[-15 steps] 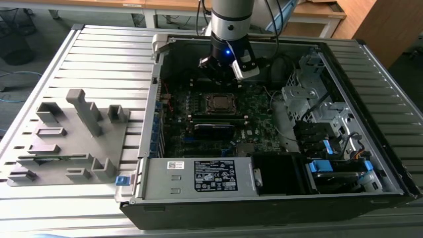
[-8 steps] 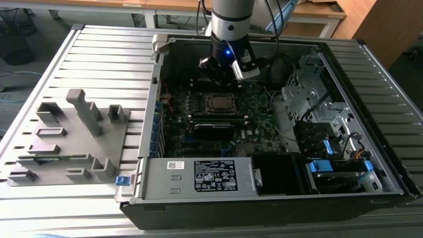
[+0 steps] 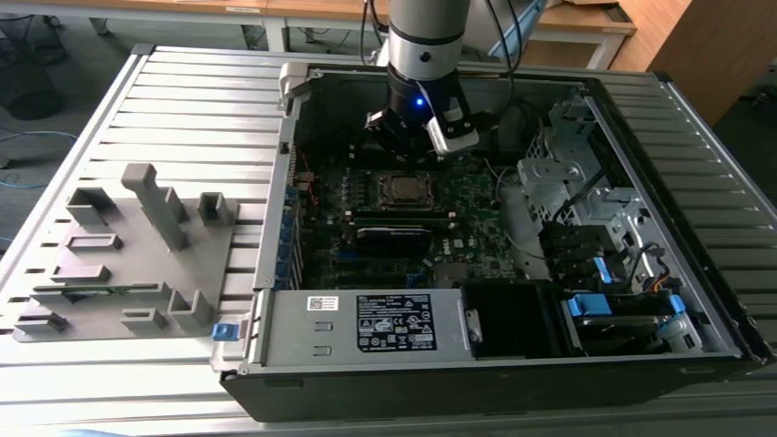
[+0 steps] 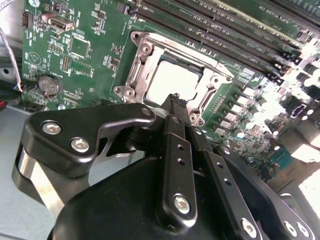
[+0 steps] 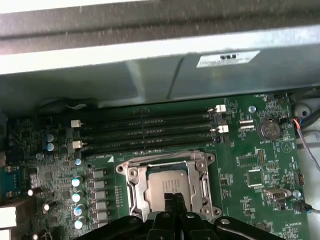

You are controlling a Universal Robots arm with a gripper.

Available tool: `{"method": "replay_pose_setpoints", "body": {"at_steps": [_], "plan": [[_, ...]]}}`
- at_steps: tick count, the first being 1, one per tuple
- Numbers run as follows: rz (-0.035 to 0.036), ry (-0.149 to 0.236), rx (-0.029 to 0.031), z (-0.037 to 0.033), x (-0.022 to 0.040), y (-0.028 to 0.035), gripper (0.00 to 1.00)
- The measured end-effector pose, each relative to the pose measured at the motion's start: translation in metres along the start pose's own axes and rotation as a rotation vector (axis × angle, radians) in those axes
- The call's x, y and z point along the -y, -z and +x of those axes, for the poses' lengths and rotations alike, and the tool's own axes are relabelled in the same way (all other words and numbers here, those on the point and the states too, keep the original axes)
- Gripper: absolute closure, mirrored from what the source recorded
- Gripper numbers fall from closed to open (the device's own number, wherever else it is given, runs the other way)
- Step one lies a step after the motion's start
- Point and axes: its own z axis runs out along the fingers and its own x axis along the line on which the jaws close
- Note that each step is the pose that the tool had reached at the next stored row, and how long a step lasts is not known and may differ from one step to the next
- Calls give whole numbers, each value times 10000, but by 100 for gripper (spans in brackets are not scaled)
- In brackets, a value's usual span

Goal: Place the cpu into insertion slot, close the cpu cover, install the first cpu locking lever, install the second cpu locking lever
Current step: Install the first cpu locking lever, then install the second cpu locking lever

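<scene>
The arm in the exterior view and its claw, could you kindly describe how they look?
The arm is a silver-grey cylinder with black bands, dark cables trailing behind it and a small blue light near its wrist. A white block sits beside the black claw, whose flat linkage fingers carry silver screw heads.

- the cpu (image 5: 167, 187), dull silver square, sits flat in the insertion slot (image 5: 135, 195)
- the cpu cover (image 5: 200, 172), thin silver frame, lies closed around it on the green board
</scene>
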Motion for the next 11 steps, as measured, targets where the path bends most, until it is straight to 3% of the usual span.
{"method": "replay_pose_setpoints", "body": {"at_steps": [5,11], "plan": [[6,-1,0,-1,6,4,89],[4,0,1,-4,1,71,89]]}}
